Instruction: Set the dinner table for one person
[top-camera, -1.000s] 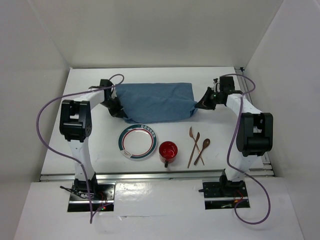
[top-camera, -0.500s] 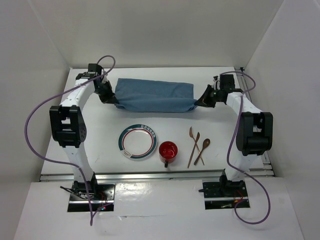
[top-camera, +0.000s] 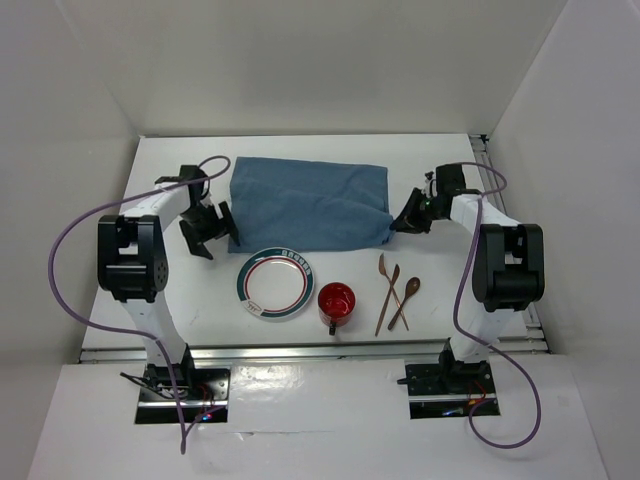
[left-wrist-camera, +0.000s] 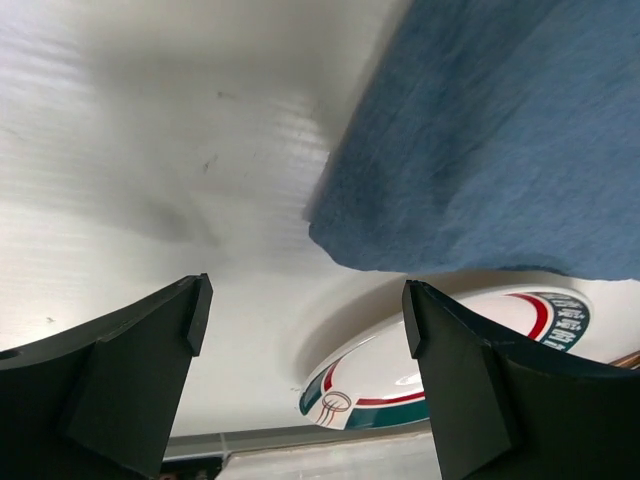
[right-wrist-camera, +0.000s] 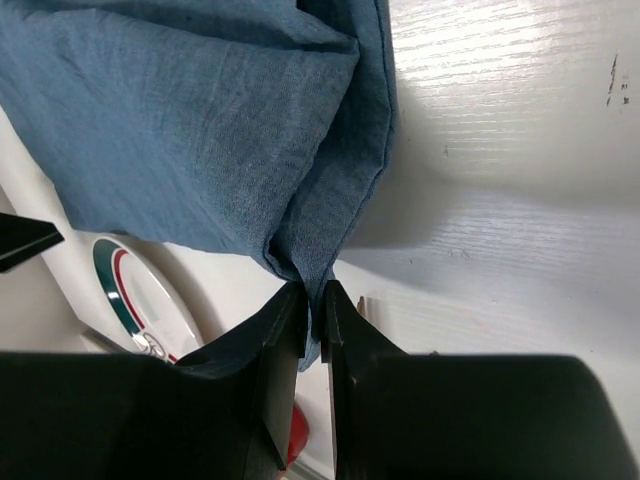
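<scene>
A blue cloth placemat (top-camera: 305, 205) lies spread across the back of the white dinner table (top-camera: 330, 150). My left gripper (top-camera: 212, 232) is open just off the cloth's near left corner (left-wrist-camera: 340, 225), holding nothing, with the plate (left-wrist-camera: 440, 370) showing between its fingers. At the cloth's near right corner my right gripper (top-camera: 393, 222) has its fingers (right-wrist-camera: 285, 320) nearly together, and the bunched corner of the placemat (right-wrist-camera: 200, 120) is pinched between them. Nearer the front stand a white plate with a green and red rim (top-camera: 274, 284) and a red cup (top-camera: 335, 302).
Three wooden utensils (top-camera: 395, 290) lie crossed over one another to the right of the cup. An aluminium rail (top-camera: 300, 350) runs along the table's near edge, and white walls close in the back and sides.
My left gripper has let go of the cloth's left corner, opened wide and drawn back toward the front. The cloth now lies flatter. My right gripper has shifted slightly nearer.
</scene>
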